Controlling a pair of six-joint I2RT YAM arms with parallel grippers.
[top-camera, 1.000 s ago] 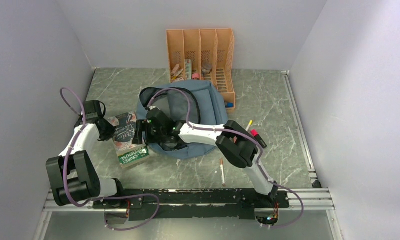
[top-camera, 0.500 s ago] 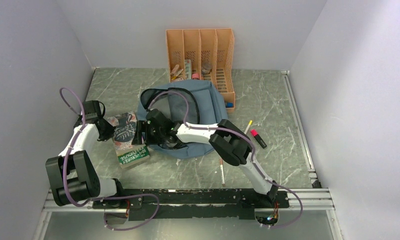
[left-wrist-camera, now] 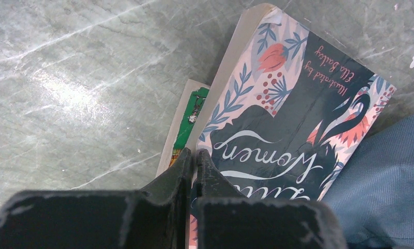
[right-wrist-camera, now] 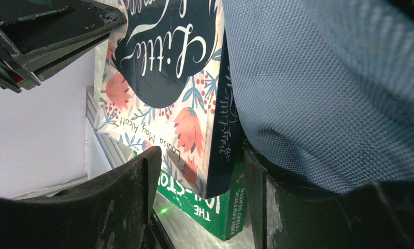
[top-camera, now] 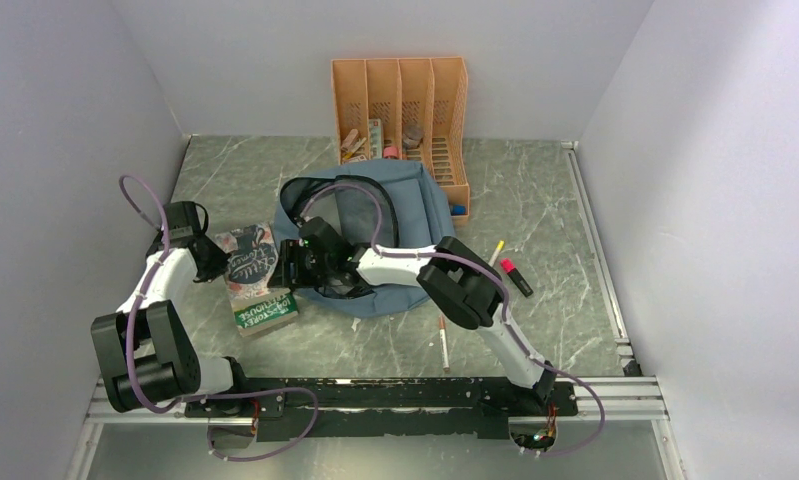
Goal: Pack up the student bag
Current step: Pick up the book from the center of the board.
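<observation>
The student bag [top-camera: 390, 235] lies mid-table, dusty blue, with its black-trimmed mouth gaping at the far left. Against its left side lies a floral "Little Women" book [top-camera: 250, 258] stacked on a green book [top-camera: 267, 313]. My left gripper [left-wrist-camera: 194, 156] is shut, its tips resting at the floral book's [left-wrist-camera: 298, 109] left edge, over the green book [left-wrist-camera: 191, 111]. My right gripper [right-wrist-camera: 202, 155] is open and straddles the near corner of the floral book [right-wrist-camera: 163, 62]. One finger sits beside the spine, under the bag's fabric [right-wrist-camera: 324, 78]. The green book [right-wrist-camera: 215, 207] shows between the jaws.
An orange file organizer [top-camera: 402, 110] with small items stands at the back wall, touching the bag. A red-capped marker [top-camera: 516, 277], a yellow pen [top-camera: 496, 250] and a thin pen [top-camera: 443, 343] lie right of and in front of the bag. Walls close both sides.
The left gripper has closed fully at the book's edge. The right arm has lowered slightly, its jaws around the book's corner, and they have narrowed a little.
</observation>
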